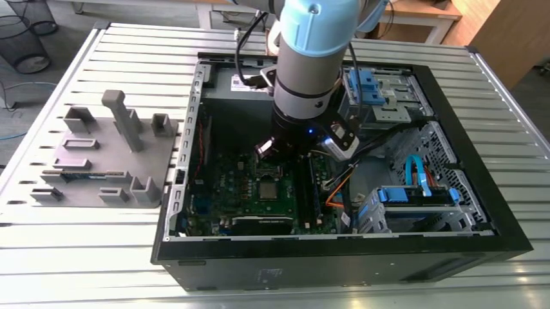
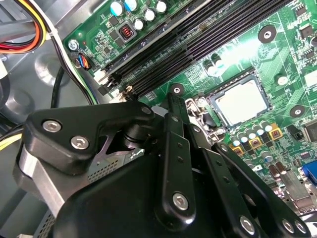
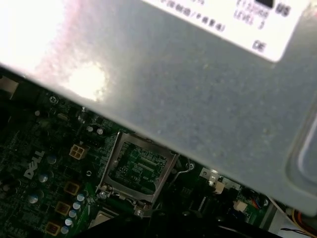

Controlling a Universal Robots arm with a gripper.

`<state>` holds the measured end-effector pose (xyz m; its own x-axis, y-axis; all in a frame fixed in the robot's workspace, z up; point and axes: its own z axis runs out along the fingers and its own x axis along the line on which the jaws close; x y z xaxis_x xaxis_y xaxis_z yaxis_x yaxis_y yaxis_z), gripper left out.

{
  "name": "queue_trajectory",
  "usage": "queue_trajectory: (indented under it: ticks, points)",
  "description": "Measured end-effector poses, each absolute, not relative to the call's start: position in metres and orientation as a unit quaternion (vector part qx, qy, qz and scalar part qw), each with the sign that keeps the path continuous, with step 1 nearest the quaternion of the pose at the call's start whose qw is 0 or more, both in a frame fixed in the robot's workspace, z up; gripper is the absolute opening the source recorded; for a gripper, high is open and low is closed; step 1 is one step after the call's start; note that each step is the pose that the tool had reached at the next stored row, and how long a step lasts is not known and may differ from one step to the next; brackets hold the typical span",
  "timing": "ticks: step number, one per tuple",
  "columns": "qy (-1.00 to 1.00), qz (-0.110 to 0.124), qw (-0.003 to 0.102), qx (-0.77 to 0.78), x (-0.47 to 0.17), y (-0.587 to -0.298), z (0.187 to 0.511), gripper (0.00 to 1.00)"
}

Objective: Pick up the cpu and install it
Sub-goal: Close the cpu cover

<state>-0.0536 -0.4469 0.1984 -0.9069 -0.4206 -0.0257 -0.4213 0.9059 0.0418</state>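
The cpu [image 1: 269, 190] is a small square chip with a dull silver top, lying flat in its socket on the green motherboard [image 1: 225, 193] inside the open computer case [image 1: 481, 193]. In the second wrist view the cpu [image 2: 242, 103] sits inside the socket's black border. My gripper [image 1: 273, 154] hangs just above the board, a little behind the socket and apart from the chip; its black linkage [image 2: 173, 99] points down beside the socket. The silver hinged socket frame [image 3: 136, 168] stands tilted up and open.
A grey power supply box [image 3: 198, 74] sits close behind the socket. Long black memory slots [image 2: 198, 44] run beside it. Blue drive cages [image 1: 417, 196] and orange cables [image 1: 337, 193] are on the exterior view's right. A grey fixture tray [image 1: 103, 161] lies on the slatted table [image 1: 77, 257].
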Motion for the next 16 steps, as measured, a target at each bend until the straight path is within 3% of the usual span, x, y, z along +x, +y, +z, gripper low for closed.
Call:
queue_trajectory:
  ticks: [16]
  points:
    - [0.976, 0.023, 0.01, -0.216, -0.056, -0.4478, 0.2012, 0.11]
